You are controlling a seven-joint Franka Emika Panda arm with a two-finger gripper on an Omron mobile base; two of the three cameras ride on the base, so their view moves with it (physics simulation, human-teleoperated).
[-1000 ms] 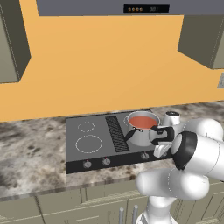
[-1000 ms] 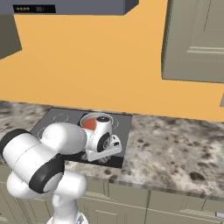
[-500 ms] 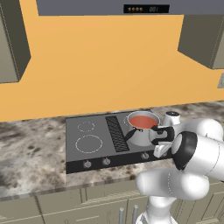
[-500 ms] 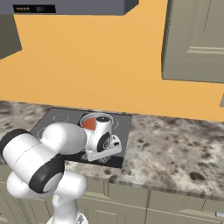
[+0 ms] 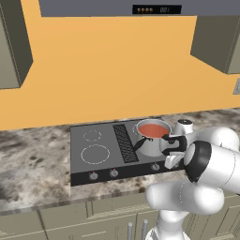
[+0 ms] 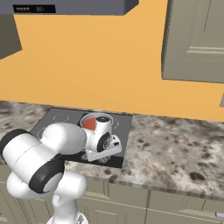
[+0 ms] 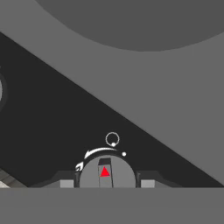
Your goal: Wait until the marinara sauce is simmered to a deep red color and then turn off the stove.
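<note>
A mottled brown-and-grey stone table [image 5: 33, 164] ran beneath an orange wall [image 5: 112, 70], with a grey hood [image 5: 140, 8] high above the end effector. Set into the table, the stove [image 5: 101, 140] spread as a wide dark grey cooktop with white burner rings and a black ribbed centre strip, lying mostly to the left of the end effector in the left base view. A shiny steel pot [image 5: 152, 143] with a black handle stood on the stove just behind and left of the end effector, and the marinara sauce [image 5: 153, 130] inside it formed a flat orange-red disc. The end effector [image 7: 107, 183] pointed down at the stove's front strip, its two dark fingertips set on either side of a round silver-grey knob [image 7: 107, 174] bearing a red triangle, closed upon it. Further knobs sat along the strip to its left.
</note>
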